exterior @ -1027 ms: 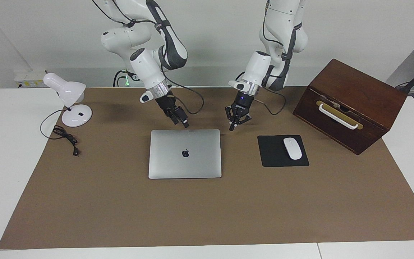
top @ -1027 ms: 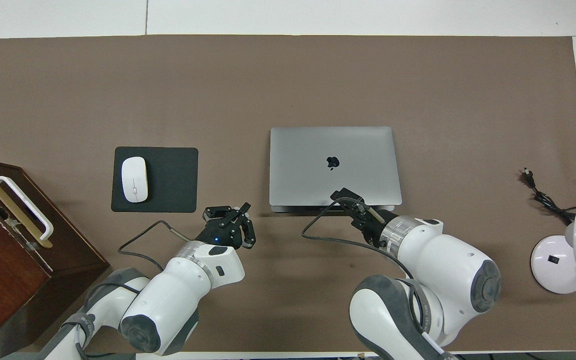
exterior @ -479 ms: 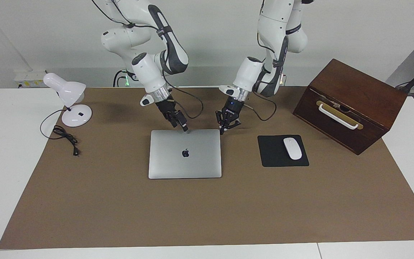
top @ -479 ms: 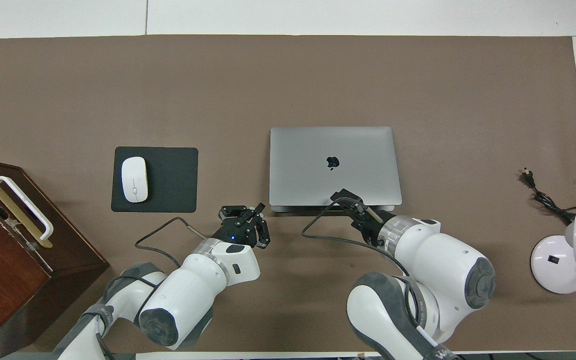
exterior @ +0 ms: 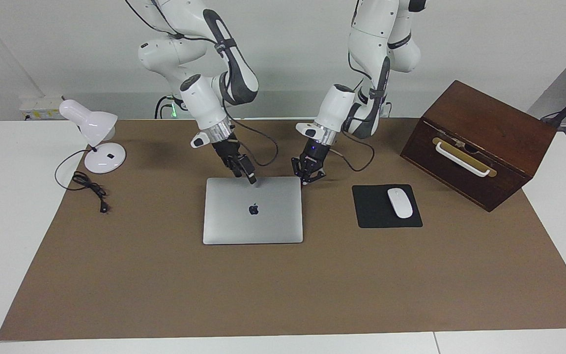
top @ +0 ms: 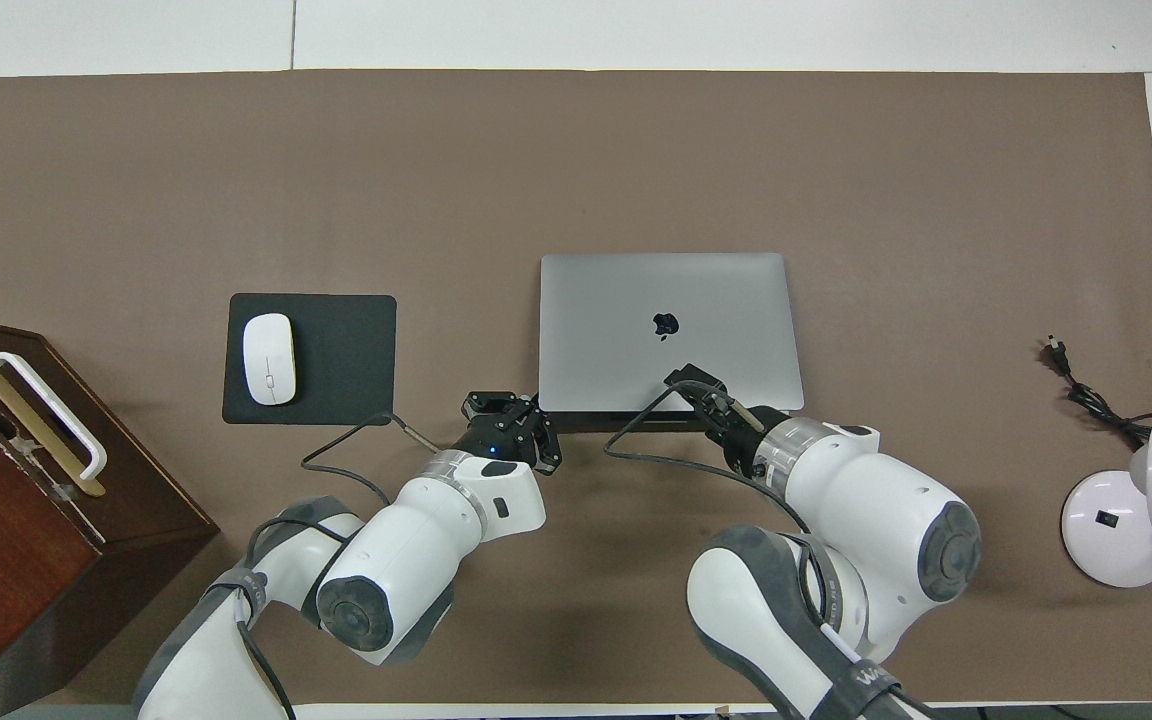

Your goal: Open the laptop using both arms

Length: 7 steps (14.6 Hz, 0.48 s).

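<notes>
Since a second ago, your left arm's jaws (exterior: 307, 178) have swung in from beside the black mouse pad (exterior: 386, 206) to the corner of the thin silver-grey metal laptop (exterior: 253, 210), while your right arm's jaws (exterior: 249, 176) have edged forward onto the lid's near edge.

You find the laptop lying flat and closed in the middle of the brown-covered table (exterior: 283, 285), its long axis running from one arm's end of the table to the other, its apple logo centred on the lid. The edge nearest the robots is the one both arms now address. From above, the left jaws (top: 516, 425) sit just off the laptop's (top: 664, 300) corner toward the mouse pad (top: 336, 390), fully shut and holding nothing. The right jaws (top: 691, 385) rest over the middle of that same edge, low at the lid; you cannot tell from these views whether they are parted or closed.

By my reading, the lid's seam lies directly ahead of both jaws, with the right arm nearer its centre.
</notes>
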### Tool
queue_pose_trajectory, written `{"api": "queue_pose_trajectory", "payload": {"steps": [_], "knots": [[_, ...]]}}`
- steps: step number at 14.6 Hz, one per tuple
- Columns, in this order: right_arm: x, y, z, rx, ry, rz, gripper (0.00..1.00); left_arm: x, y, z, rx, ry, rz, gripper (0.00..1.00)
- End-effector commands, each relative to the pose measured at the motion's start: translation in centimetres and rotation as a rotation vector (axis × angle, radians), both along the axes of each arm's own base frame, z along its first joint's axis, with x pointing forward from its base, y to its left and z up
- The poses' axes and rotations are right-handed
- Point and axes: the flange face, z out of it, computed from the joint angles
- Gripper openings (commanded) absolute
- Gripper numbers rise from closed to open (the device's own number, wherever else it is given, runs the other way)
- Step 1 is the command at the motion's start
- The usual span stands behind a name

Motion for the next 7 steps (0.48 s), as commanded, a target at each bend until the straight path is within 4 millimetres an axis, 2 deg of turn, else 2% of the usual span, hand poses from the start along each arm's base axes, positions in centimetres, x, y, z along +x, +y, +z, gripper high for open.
{"api": "queue_pose_trajectory", "payload": {"steps": [1, 7], "knots": [[0.61, -0.02, 0.06, -0.001, -0.030, -0.014, 1.00, 0.66, -1.21, -1.03, -0.007, -0.010, -0.007, 0.00], [0.41, 0.43, 0.13, -0.003, -0.043, -0.017, 1.00, 0.69, -1.27, -1.67, 0.004, -0.005, -0.013, 0.00]]}}
